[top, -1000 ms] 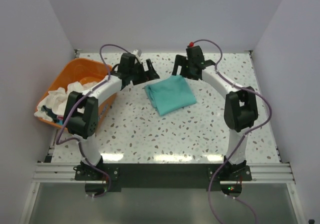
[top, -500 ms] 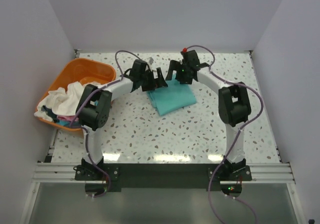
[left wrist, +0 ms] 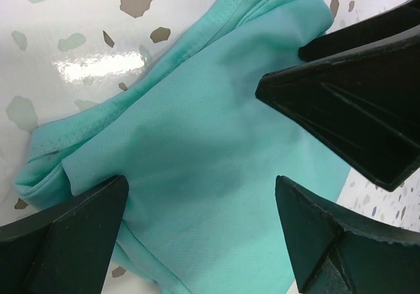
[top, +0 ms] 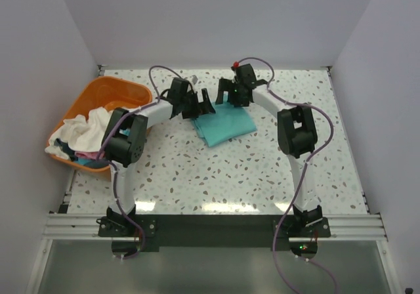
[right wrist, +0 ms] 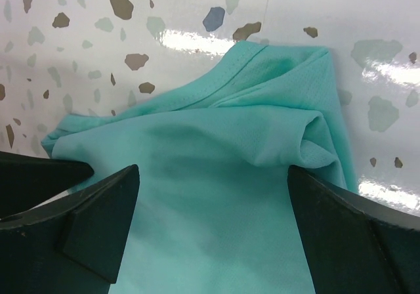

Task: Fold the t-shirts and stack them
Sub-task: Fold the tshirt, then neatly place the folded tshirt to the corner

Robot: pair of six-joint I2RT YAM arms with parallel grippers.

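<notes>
Teal, thin and limp, the folded t-shirt (top: 226, 126) is lying to the right of the orange basket (top: 131, 90), and I am holding the left gripper (top: 205, 104) and right gripper (top: 226, 94) spread wide over its far edge, judging this soft cloth needs pinching at both far corners.

I am working over a white terrazzo table (top: 216, 172), its glossy top speckled with grey, brown and bluish flecks. Plain pale walls (top: 216, 18) are closing it in behind and on both sides. Light is glaring off the top in bright patches (top: 223, 207) near the aluminium rail (top: 354, 227) along the front edge.
</notes>
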